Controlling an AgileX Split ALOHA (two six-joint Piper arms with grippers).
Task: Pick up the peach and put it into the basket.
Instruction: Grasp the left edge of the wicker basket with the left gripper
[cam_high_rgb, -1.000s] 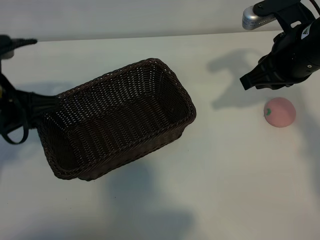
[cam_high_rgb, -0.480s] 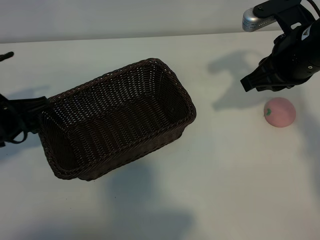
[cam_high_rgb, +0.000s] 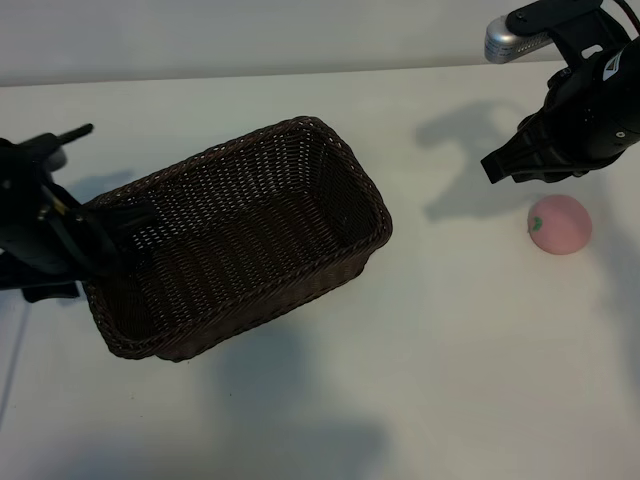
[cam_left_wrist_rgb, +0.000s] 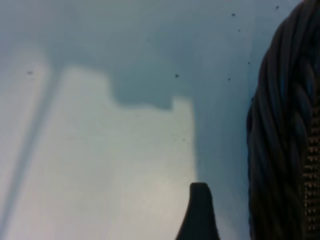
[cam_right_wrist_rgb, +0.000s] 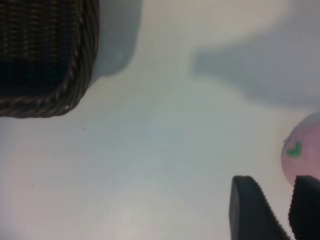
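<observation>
The approach step was judged in hand: the right gripper (cam_high_rgb: 497, 166) was held above the peach (cam_high_rgb: 560, 224), jaws partly open and empty. The peach lay on the table (cam_high_rgb: 450, 330) just beside them, well apart from the basket (cam_high_rgb: 372, 245). Next, a descent around it was judged needed. The left gripper (cam_high_rgb: 118, 232), jaws open, was at the basket's far end.

Right arm (cam_high_rgb: 585, 110): matte black housing, bulky angular shell, small white markings on casing; silver cylindrical fitting (cam_high_rgb: 512, 38) at top. Fingers (cam_right_wrist_rgb: 252, 210) black, ridged along inner face. Left arm (cam_high_rgb: 40, 215): matte black, thin black cables looped alongside; dark tapered finger (cam_left_wrist_rgb: 198, 212).
</observation>
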